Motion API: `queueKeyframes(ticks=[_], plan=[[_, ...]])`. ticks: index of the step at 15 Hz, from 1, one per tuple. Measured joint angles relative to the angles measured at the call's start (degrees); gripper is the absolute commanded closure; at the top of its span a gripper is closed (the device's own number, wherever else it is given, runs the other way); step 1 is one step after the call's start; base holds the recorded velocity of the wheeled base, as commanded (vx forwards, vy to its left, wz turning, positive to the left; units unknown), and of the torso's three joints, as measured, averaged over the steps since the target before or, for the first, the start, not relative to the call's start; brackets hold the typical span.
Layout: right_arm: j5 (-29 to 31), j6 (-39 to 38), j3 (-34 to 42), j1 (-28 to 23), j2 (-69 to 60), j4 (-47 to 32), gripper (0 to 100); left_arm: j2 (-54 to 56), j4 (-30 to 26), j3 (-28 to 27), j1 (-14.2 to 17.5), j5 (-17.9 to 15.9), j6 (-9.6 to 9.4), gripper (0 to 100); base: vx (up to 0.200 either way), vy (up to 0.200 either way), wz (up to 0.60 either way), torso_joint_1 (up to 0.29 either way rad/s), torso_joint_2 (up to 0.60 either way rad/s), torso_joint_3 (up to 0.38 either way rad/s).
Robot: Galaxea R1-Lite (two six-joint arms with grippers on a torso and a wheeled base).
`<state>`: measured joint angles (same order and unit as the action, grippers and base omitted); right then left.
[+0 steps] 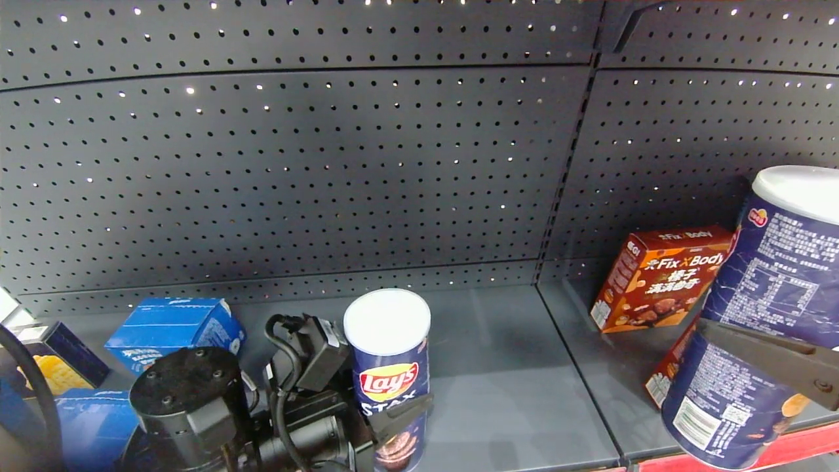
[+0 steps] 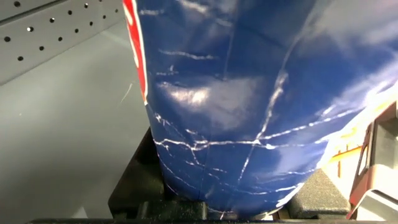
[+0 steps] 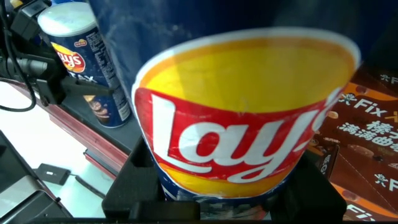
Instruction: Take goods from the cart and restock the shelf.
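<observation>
Two blue chip cans with white lids are in hand. One can (image 1: 388,367) stands upright near the front of the left shelf board (image 1: 498,393), with my left gripper (image 1: 387,426) shut on its lower part; its blue wall (image 2: 249,112) looms close in the left wrist view. My right gripper (image 1: 754,357) is shut on the second can (image 1: 767,314), which is tilted over the front edge of the right shelf section. The right wrist view has that can's yellow and red face (image 3: 242,124) close up, and farther off the first can (image 3: 81,56).
A perforated grey back panel (image 1: 328,164) closes the shelf. Brown snack boxes (image 1: 655,282) stand behind the right can, also seen as a brown box (image 3: 367,130). Blue boxes (image 1: 174,331) and a dark box (image 1: 56,360) sit at the far left. Bare board lies between the cans.
</observation>
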<state>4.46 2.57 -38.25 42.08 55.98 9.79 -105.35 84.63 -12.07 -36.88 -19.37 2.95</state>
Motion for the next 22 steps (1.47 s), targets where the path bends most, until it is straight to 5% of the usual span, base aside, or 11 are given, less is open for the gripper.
queueKeyframes(ticks=[1, 2, 22], plan=[[0.07, -0.01, 0.0, 0.0, 0.0, 0.0, 100, 0.06, 0.02, 0.13, -0.16, 0.09, -0.05, 100, 0.0, 0.0, 0.0, 0.0, 0.0, 0.0], [0.07, -0.01, 0.0, 0.0, -0.02, 0.02, 100, 0.09, 0.04, 0.26, -0.22, 0.11, -0.09, 0, 0.0, 0.0, 0.0, 0.0, 0.0, 0.0], [0.16, -0.04, -0.05, -0.07, -0.06, 0.02, 100, 9.79, 0.17, 10.59, -0.16, 0.13, -0.17, 0, 0.0, 0.0, 0.0, 0.0, 0.0, 0.0]])
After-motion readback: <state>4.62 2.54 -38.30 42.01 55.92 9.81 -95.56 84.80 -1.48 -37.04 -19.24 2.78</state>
